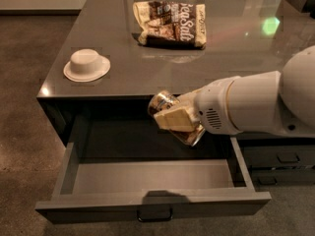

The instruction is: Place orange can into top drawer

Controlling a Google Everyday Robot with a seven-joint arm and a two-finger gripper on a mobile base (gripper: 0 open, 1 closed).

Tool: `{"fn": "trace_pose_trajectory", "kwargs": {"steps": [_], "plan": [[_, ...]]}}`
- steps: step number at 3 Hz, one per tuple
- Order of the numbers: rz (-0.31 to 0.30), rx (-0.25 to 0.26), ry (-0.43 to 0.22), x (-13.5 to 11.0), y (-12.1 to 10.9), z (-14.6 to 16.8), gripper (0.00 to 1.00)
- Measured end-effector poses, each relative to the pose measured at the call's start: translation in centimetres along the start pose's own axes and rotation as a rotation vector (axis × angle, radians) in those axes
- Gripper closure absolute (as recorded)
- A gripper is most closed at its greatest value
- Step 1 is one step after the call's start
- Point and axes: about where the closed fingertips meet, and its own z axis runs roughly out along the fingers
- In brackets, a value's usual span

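My gripper is shut on the orange can and holds it tilted in the air above the open top drawer, over its back right part. A cream finger pad lies across the can's side. The can's silver ends show at upper left and lower right. The drawer is pulled far out, its inside is bare, and its small metal handle sits centred on the front. My white arm reaches in from the right.
A brown-and-cream snack bag lies on the grey countertop at the back. A white upside-down bowl sits at the counter's left front. Narrower dark drawers are stacked at lower right.
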Motion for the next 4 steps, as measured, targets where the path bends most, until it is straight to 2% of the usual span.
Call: {"fn": "trace_pose_trajectory", "kwargs": {"steps": [1, 2, 3, 4], "plan": [[-0.026, 0.001, -0.005, -1.5, 2.5, 2.1, 1.0], [-0.066, -0.025, 0.004, -2.9, 6.5, 7.2, 1.0], [-0.118, -0.075, 0.046, -2.1, 10.2, 13.1, 1.0], [-0.142, -0.113, 0.106, -0.1, 11.6, 18.2, 1.0]]}}
